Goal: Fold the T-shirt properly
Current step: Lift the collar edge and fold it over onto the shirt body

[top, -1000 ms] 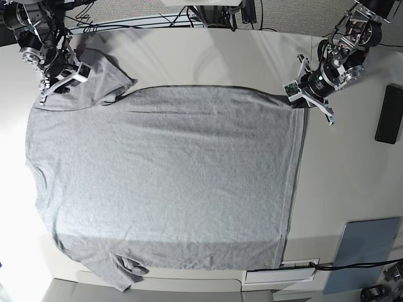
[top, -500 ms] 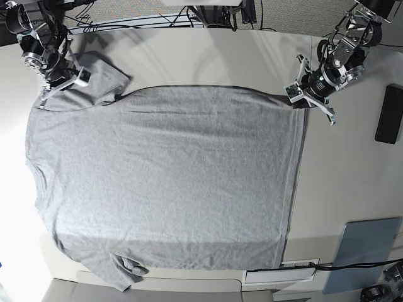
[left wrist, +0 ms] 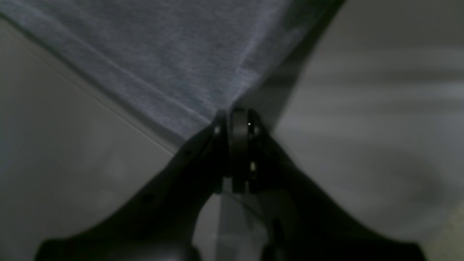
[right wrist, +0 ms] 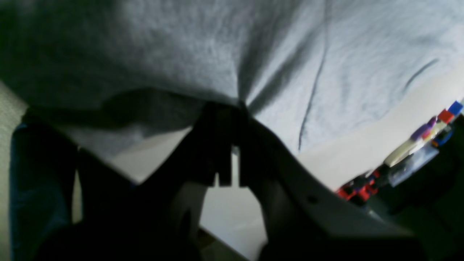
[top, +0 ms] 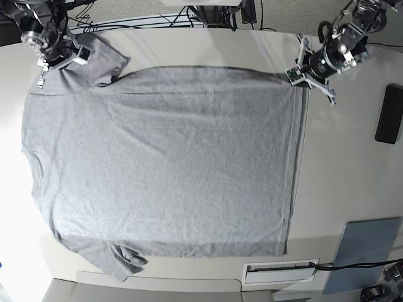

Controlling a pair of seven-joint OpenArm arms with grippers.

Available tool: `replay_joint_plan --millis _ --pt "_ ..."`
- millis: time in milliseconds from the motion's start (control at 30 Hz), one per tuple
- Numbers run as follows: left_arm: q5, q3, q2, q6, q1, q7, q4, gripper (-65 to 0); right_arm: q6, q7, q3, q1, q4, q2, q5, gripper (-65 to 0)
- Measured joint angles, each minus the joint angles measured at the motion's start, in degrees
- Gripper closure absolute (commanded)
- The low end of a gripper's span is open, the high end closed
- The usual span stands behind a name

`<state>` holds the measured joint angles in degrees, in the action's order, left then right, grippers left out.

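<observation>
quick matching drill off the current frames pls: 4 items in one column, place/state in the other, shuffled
1. left hand
2. right hand
3. black slab
4. blue-grey panel

a. lying flat at the table's right edge in the base view
b. shut on the T-shirt at its sleeve
c. lower right corner of the base view
d. shut on the T-shirt at a hem corner

Pairs: 1-d, 2-b, 3-a, 4-c

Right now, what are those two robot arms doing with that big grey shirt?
They are getting a grey T-shirt ready to fold. Its held edge is up off the table, and the rest trails on the table. The left gripper is shut on a bottom corner, and the right gripper is shut on the shirt's edge by a sleeve. No fold is made yet.
</observation>
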<state>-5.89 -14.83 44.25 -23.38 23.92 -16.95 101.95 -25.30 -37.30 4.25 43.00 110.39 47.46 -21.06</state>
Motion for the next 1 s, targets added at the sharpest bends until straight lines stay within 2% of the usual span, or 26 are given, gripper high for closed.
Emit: replay_joint_plan --millis 233,333,533,600,733,767,900,1000 --pt "0.9 5.6 -0.1 -1.7 7.4 -0.9 3.5 0.0 0.0 -0.3 -6.4 11.3 4.4 0.0 0.5 0.0" --pt "0.7 8.4 -0.1 -3.5 10.7 -1.8 5.0 0.0 -0.1 -1.1 -6.7 14.4 5.6 0.2 0.5 0.0" --pt "0.6 10.3 -0.1 -3.4 16.3 -2.3 7.0 0.0 0.5 -1.7 -6.8 19.1 8.4 0.2 -1.4 0.0" --pt "0.6 10.4 -0.1 -3.2 17.2 -2.1 7.1 0.0 1.6 -2.3 -6.8 20.4 9.3 0.2 -2.1 0.0" --pt "0.7 10.4 -0.1 -3.0 18.0 -1.7 7.2 0.0 1.5 -2.4 -6.8 21.5 10.1 0.3 -2.7 0.0" --pt "0.7 10.4 -0.1 -3.0 18.0 -1.7 7.2 0.0 1.8 -2.3 -6.8 21.4 10.1 0.3 -2.9 0.0" --pt "0.9 10.4 -0.1 -3.1 16.5 -2.2 7.2 0.0 6.5 -2.3 -7.1 20.8 10.1 0.3 -6.8 0.0" --pt "2.6 10.3 -0.1 -0.7 14.6 -2.8 7.1 0.0 7.4 -2.1 -8.3 19.3 10.1 0.2 -6.6 0.0"
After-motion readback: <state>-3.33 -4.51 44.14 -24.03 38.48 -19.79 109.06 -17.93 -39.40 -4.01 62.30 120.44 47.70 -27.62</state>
